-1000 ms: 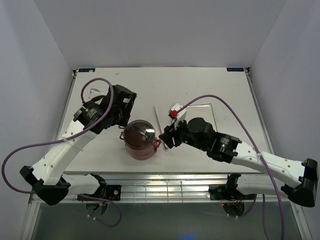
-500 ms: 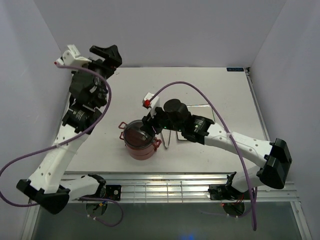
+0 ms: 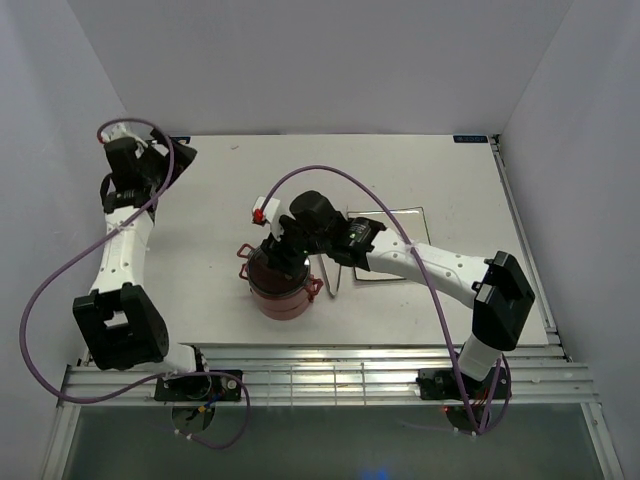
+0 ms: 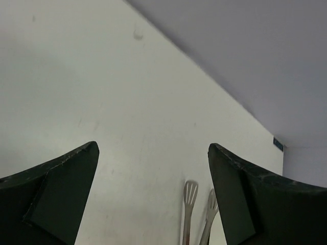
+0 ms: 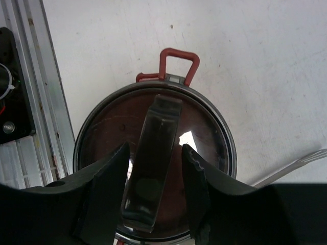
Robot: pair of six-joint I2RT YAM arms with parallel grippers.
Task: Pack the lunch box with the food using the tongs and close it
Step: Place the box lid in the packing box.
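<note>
We list as cut off: the tongs [image 4: 189, 194], only two tips at the left wrist view's lower edge and a sliver at the right wrist view's margin (overhead, the right arm [image 3: 440, 265] covers part of them). We list as hidden: the lunch box [image 5: 214, 117] interior, beneath its cover [image 5: 204, 153], and part of the square plate [image 3: 410, 225] behind that arm. We cannot determine whether the right gripper [image 5: 153, 153] fingers touch the cover's handle [image 5: 158, 132].
</note>
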